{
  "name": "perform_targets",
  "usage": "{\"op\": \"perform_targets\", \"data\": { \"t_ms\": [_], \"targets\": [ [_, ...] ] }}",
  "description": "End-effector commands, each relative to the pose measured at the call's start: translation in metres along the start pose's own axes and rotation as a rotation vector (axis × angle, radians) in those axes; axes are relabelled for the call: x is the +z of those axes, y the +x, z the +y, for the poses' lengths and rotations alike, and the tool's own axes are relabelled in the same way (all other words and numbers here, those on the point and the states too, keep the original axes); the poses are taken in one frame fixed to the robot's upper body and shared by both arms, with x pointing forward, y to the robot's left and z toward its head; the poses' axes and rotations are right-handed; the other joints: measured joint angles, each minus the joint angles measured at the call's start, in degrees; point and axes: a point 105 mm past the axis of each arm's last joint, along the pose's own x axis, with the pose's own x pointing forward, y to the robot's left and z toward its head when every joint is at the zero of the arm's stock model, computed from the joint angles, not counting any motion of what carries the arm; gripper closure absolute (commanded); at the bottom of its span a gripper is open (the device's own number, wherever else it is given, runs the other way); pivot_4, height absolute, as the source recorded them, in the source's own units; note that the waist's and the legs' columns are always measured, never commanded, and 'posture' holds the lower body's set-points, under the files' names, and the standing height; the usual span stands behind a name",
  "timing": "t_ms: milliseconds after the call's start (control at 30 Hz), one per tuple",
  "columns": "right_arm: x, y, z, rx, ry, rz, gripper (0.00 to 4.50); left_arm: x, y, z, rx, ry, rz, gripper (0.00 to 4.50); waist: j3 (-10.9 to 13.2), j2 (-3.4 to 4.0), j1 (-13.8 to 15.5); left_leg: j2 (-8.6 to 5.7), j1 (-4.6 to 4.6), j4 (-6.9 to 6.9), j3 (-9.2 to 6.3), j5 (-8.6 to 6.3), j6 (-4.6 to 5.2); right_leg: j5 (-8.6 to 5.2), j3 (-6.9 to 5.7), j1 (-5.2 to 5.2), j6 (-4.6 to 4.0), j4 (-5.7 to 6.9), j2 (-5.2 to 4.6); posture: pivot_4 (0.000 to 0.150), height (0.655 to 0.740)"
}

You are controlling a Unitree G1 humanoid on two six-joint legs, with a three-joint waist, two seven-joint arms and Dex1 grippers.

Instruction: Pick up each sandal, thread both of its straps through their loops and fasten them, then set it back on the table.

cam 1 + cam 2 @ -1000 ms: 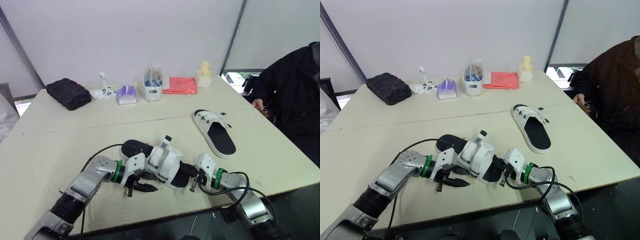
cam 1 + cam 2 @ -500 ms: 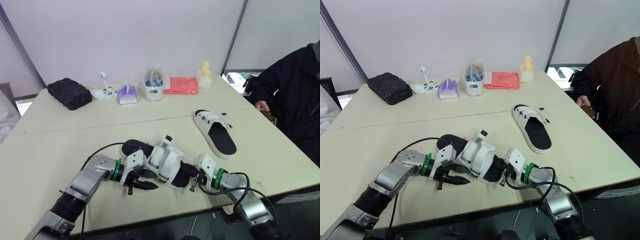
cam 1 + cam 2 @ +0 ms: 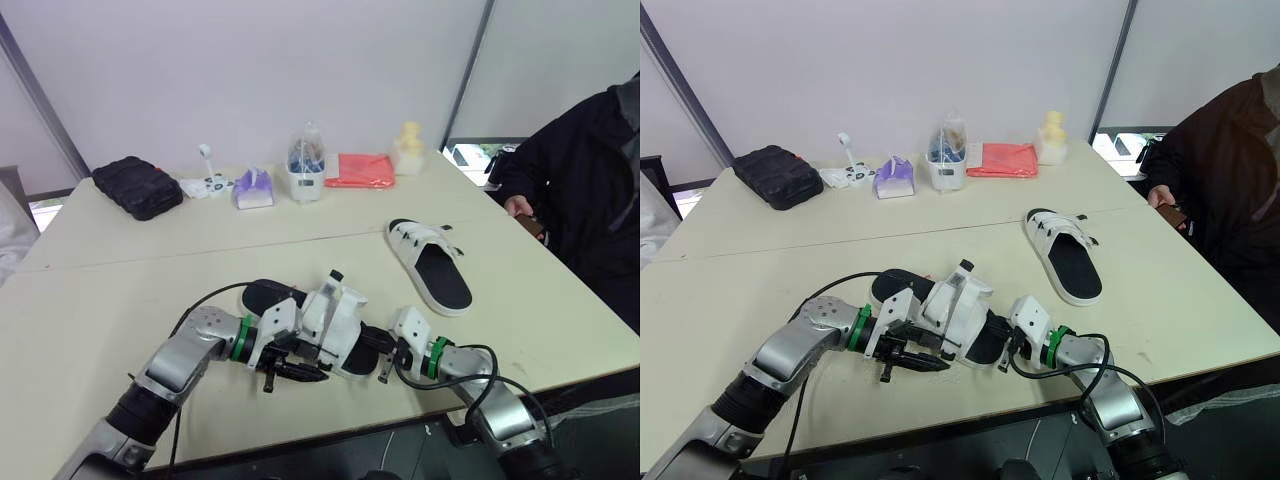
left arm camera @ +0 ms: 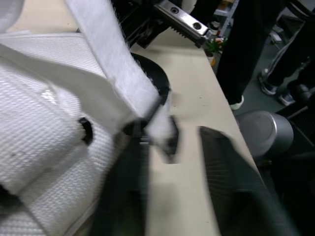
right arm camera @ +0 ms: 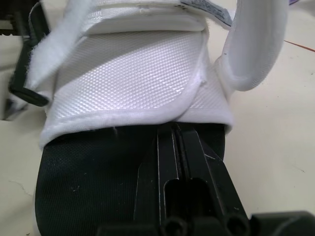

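Down at the left side of the near sandal (image 3: 335, 325), the left tool (image 3: 318, 375) had its fingers apart, with the strap (image 4: 115, 69) end against one finger. The sandal lay on the table (image 3: 100, 300). At its toe, the right tool (image 3: 384, 370) was closed, resting on the insole. Another sandal (image 3: 430, 265) lay beyond, to its right.

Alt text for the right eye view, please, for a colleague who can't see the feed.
The left gripper and right gripper meet at a black-soled, white-strapped sandal near the front edge of the table. A second sandal lies flat farther back to the right; a person in dark clothing sits at the right.
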Motion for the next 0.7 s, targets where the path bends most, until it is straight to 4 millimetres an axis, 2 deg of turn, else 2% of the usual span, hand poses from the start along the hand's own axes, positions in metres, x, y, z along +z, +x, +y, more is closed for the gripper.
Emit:
{"op": "perform_targets", "data": {
  "t_ms": [33, 133, 500, 700],
  "targets": [
    [-0.046, 0.0, 0.017, 0.031, 0.096, 0.169, 4.5, 0.012, 0.003, -0.003, -0.026, 0.022, -0.034, 4.45, 0.0, 0.0, -0.02, 0.0, -0.03, 0.0, 0.0, 0.0, 0.0, 0.0, 0.0, -0.03, 0.0, 0.0, 0.01, 0.15, 0.74],
    [-0.047, 0.0, 0.016, 0.029, 0.096, 0.17, 4.5, 0.008, 0.002, -0.008, -0.047, -0.033, -0.038, 4.45, 0.0, 0.0, -0.07, 0.0, -0.08, -0.02, 0.0, 0.0, 0.0, 0.01, 0.0, -0.09, 0.01, 0.0, 0.01, 0.15, 0.74],
    [-0.048, 0.002, 0.01, 0.028, 0.087, 0.172, 4.5, -0.005, -0.025, -0.057, -0.213, -0.209, 0.019, 4.45, 0.01, 0.02, -0.29, 0.07, -0.05, -0.05, 0.0, 0.0, 0.0, -0.1, 0.02, -0.08, -0.2, 0.0, 0.04, 0.15, 0.74],
    [-0.049, 0.003, 0.008, 0.031, 0.082, 0.171, 4.5, 0.006, -0.029, -0.066, -0.271, -0.222, -0.006, 4.45, 0.02, 0.01, -0.28, 0.07, -0.04, -0.06, 0.0, 0.0, 0.0, -0.11, 0.03, -0.08, -0.22, -0.01, 0.03, 0.15, 0.74]
  ]
}}
